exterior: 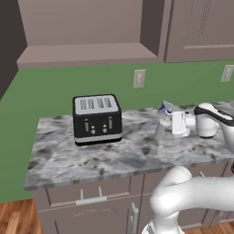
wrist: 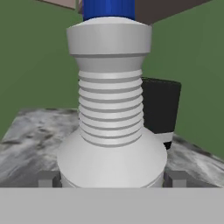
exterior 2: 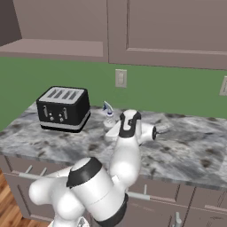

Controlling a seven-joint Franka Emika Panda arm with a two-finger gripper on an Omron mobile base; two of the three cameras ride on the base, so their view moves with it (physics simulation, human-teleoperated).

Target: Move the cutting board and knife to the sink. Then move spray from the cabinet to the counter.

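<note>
- Standing upright on the counter [exterior: 68,160], the spray [exterior: 163,122] sits to the right of the black toaster [exterior: 97,119], well apart from it and a little nearer the green wall than the counter's front edge.
- Its pale ribbed neck and blue trigger top [wrist: 108,8] rise close in front of the hand camera, with the toaster's dark side showing behind the bottle.
- The gripper [exterior: 176,124] reaches in level from the right of the spray, its white hand just beside the bottle's body.
- The jaws stand wide, one fingertip [wrist: 47,178] on each side of the bottle's body; whether they press on it or merely flank it cannot be told.
- Above and behind the toaster, the cabinet [exterior: 87,55] shows its doorless shelf recess.
- A wall outlet [exterior: 139,78] sits on the green wall between the toaster and the spray, higher than both.
- Drawers with steel handles [exterior: 91,199] run under the counter below the toaster.
</note>
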